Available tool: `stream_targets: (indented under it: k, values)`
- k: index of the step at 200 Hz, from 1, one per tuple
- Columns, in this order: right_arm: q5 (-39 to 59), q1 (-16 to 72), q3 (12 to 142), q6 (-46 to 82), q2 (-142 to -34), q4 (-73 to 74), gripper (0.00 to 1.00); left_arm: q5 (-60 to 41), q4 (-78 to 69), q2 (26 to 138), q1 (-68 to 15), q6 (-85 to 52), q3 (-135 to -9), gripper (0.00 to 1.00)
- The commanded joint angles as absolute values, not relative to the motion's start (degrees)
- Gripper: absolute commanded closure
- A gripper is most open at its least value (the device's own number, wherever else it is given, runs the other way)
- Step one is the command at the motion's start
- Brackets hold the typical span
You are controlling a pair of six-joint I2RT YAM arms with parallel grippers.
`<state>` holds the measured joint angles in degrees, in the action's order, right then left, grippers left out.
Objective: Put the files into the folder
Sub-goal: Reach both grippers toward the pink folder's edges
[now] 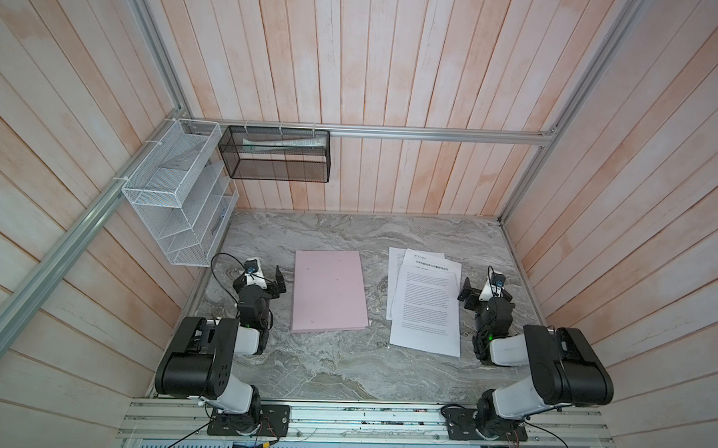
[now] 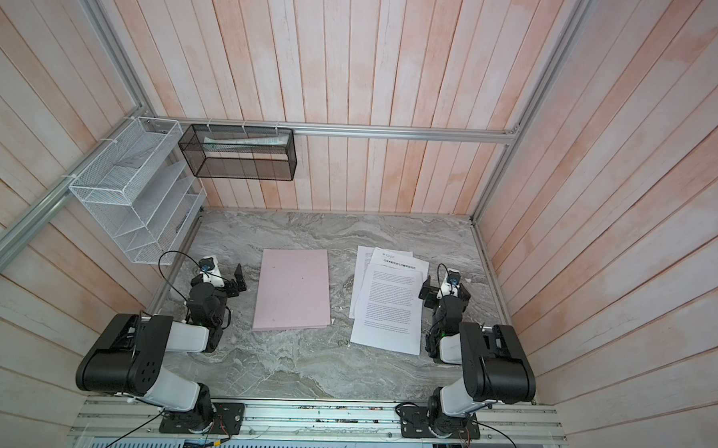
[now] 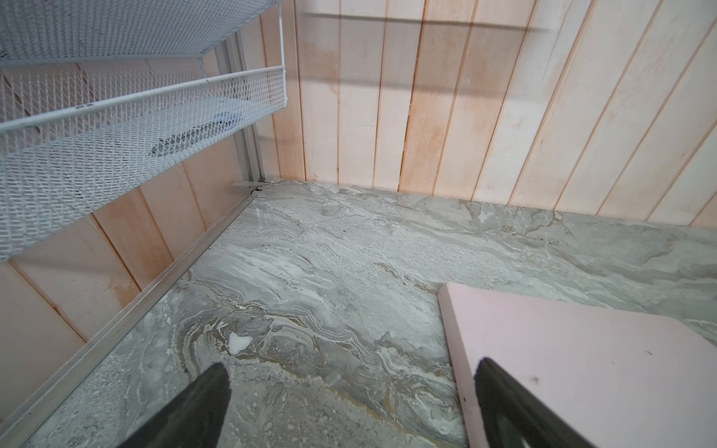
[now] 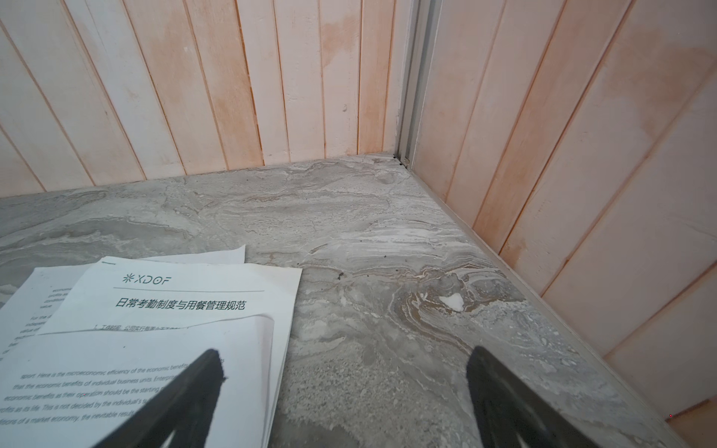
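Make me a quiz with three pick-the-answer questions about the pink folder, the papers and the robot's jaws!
1. Where is the folder?
A. Flat on the table, left of the files in both top views
B. On top of the files
C. Lifted in the air

2. What colour is the folder?
A. Blue
B. Pale pink
C. Green

3. How are the jaws of the left gripper and the right gripper?
A. Shut on a sheet
B. Shut on the folder
C. Open, holding nothing

Answers:
1 A: a strip of bare table shows between folder and files.
2 B: its cover looks pink in every view that shows it.
3 C: each wrist view shows a wide gap between the jaws, with nothing gripped.
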<state>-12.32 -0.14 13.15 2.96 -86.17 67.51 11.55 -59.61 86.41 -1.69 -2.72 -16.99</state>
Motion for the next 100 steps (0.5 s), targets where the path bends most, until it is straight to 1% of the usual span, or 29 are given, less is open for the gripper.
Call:
stream_targets:
  k: [1,9,18,35,49,63,70,83,100]
  values:
    - [-16.6,0.2,19.8,3.6,-79.0,53.4,0.02,16.0,-41.3,81.3,-4.5,-1.7,-25.0,0.00]
    - [-17.9,0.7,22.7,4.5,-77.3,47.8,0.02,16.3,-35.6,80.7,-5.1,-2.9,-27.7,0.00]
    - [-19.2,1.1,25.7,8.9,-76.0,42.7,0.02,16.2,-33.6,80.3,-5.9,-3.1,-28.7,0.00]
    - [-15.3,1.9,29.8,12.9,-74.0,35.4,0.02,17.8,-33.3,78.4,-7.6,-4.0,-28.3,0.00]
    - [-13.5,3.7,30.5,15.9,-72.6,34.1,0.02,18.1,-24.7,75.5,-7.8,-9.0,-31.2,0.00]
    - [-8.9,5.7,32.0,18.4,-71.3,31.4,0.02,13.3,-14.2,73.2,-7.8,-11.6,-35.8,0.00]
    - [-4.6,7.0,33.8,19.4,-71.2,28.6,0.02,9.5,-10.9,72.3,-7.8,-13.2,-37.1,0.00]
    - [0.7,9.2,37.3,21.0,-71.8,23.4,0.05,3.5,-8.8,70.7,-8.0,-17.2,-37.3,0.00]
    - [8.1,13.0,42.1,23.7,-74.2,17.6,0.12,-2.2,-7.6,70.2,-8.0,-22.3,-36.8,0.00]
